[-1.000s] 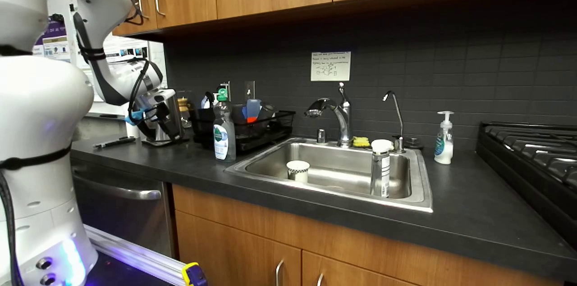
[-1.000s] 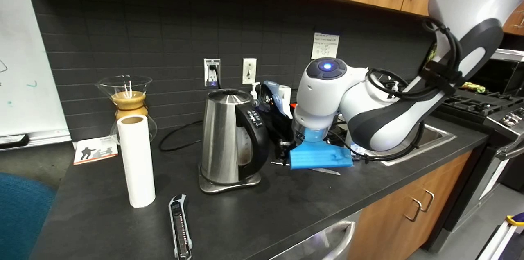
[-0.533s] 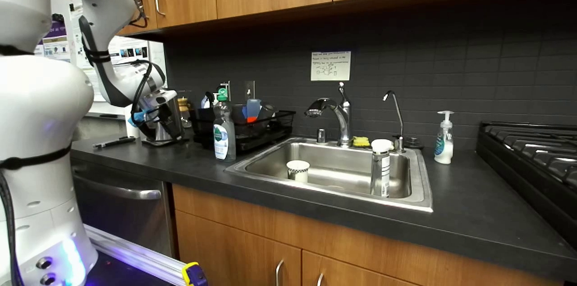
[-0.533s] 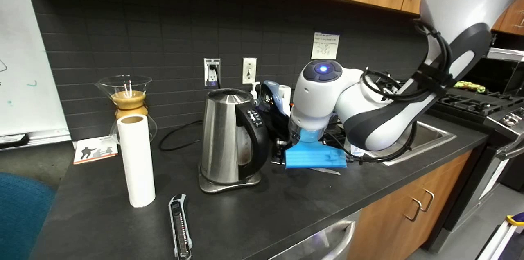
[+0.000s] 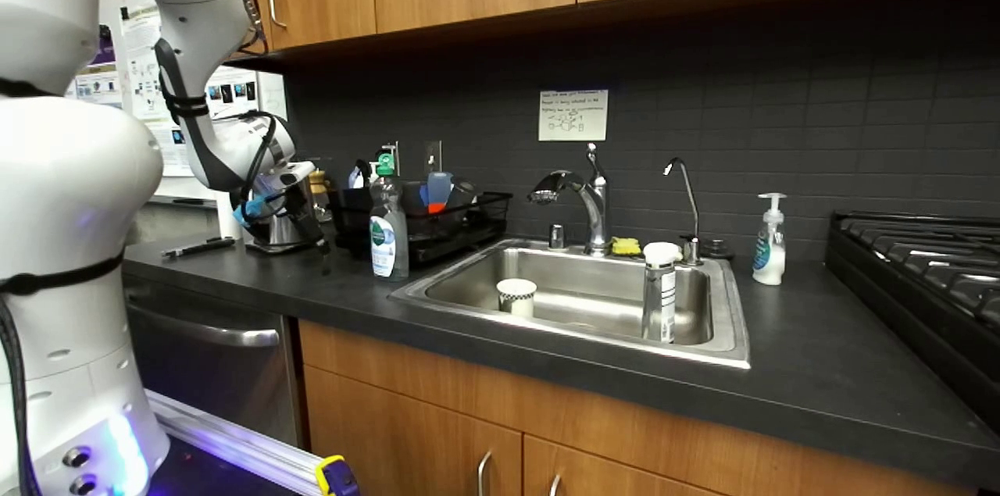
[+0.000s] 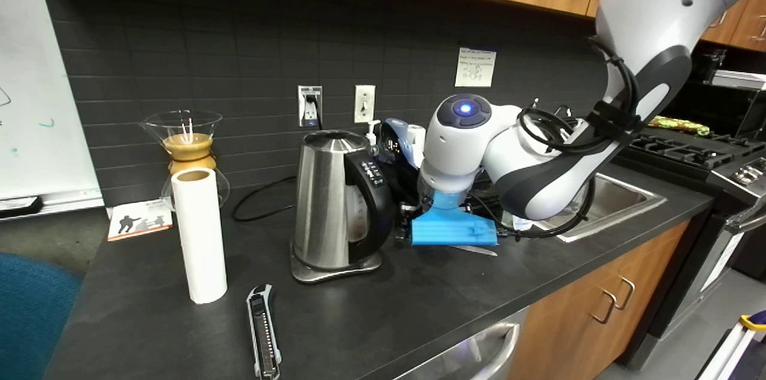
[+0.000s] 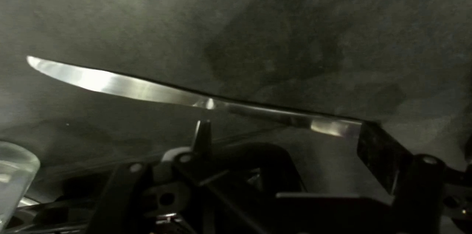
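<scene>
the gripper (image 7: 284, 125) has its fingers apart by the table knife (image 7: 210, 103) on the dark countertop (image 6: 431, 302), near the electric kettle (image 6: 326, 200); one fingertip hides the knife's handle end, making contact unclear.

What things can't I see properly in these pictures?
Long silver metal knife: in the wrist view, a black gripper finger covers the handle's end.
Clear rounded thing: the wrist view's left edge cuts it off, so I can't name it.
White paper note: writing too small to read in both exterior views.
Silver metal kettle with a black handle: in an exterior view, its lid hides what's inside.
</scene>
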`<action>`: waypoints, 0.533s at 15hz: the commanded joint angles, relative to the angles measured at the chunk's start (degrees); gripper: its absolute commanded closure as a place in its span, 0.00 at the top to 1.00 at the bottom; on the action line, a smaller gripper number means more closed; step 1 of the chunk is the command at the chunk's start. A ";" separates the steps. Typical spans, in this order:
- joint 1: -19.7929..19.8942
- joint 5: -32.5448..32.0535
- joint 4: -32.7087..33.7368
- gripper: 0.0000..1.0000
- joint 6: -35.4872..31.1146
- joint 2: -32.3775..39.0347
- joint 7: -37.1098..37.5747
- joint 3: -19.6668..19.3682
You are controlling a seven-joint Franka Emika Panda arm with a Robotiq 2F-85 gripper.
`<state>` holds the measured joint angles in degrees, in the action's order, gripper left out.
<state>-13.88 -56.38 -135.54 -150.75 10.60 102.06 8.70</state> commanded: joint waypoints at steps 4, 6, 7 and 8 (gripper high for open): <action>0.00 -3.45 1.91 1.00 -1.73 3.01 3.65 -1.42; 0.02 -3.40 2.16 1.00 -1.78 3.56 3.81 -1.52; 0.04 -3.12 2.07 1.00 -1.80 3.69 3.58 -1.49; 0.19 -3.35 1.77 1.00 -3.01 3.67 3.89 -1.60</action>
<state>-13.88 -58.09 -134.02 -151.50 13.47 104.02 7.70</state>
